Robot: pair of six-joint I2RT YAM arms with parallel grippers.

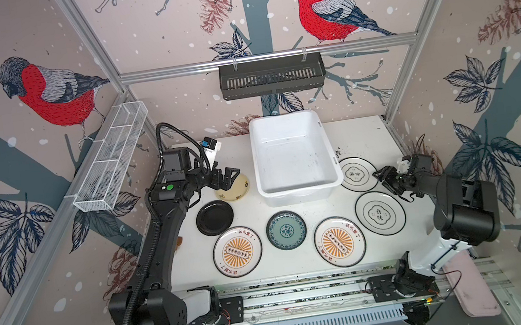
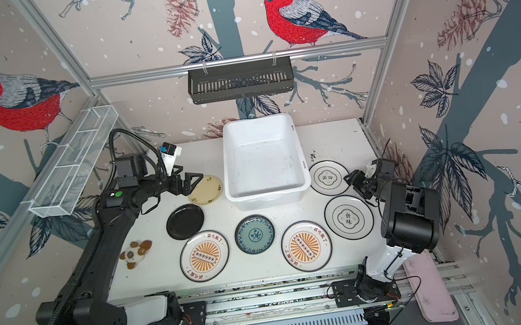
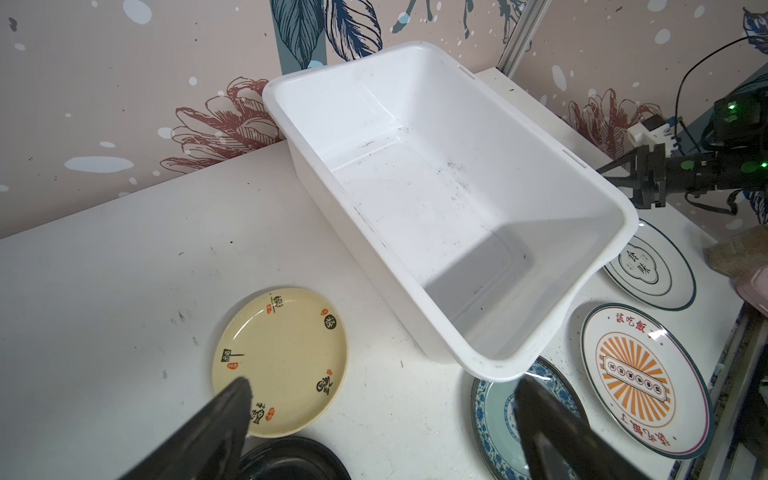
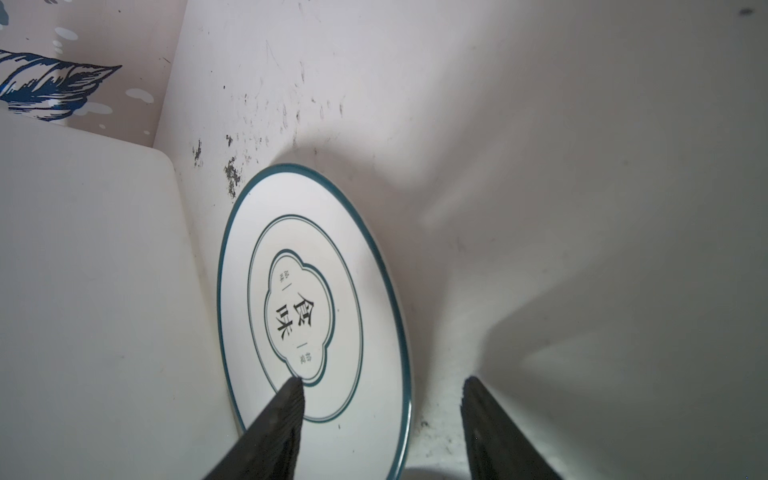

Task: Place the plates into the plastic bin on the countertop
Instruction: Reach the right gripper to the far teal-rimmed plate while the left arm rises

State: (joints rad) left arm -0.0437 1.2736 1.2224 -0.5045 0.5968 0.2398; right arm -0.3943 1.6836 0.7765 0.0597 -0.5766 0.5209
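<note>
Your right pincer [image 4: 381,384] is standing open astride the rim of the upper quatrefoil plate [image 1: 356,174], mid-right in a top view, the plastic bin [image 1: 299,195] crowding just beside it, your left pincer [image 3: 384,382] gaping above the pale yellow plate [image 3: 286,357].

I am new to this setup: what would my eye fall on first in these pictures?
The red-breasted birds on the walls stand out first. Then the white plastic bin, with no plate in it, at the back middle of the countertop, seven plates lying to its sides and front. The open right gripper hangs over the rim of a quatrefoil plate beside the bin.
</note>
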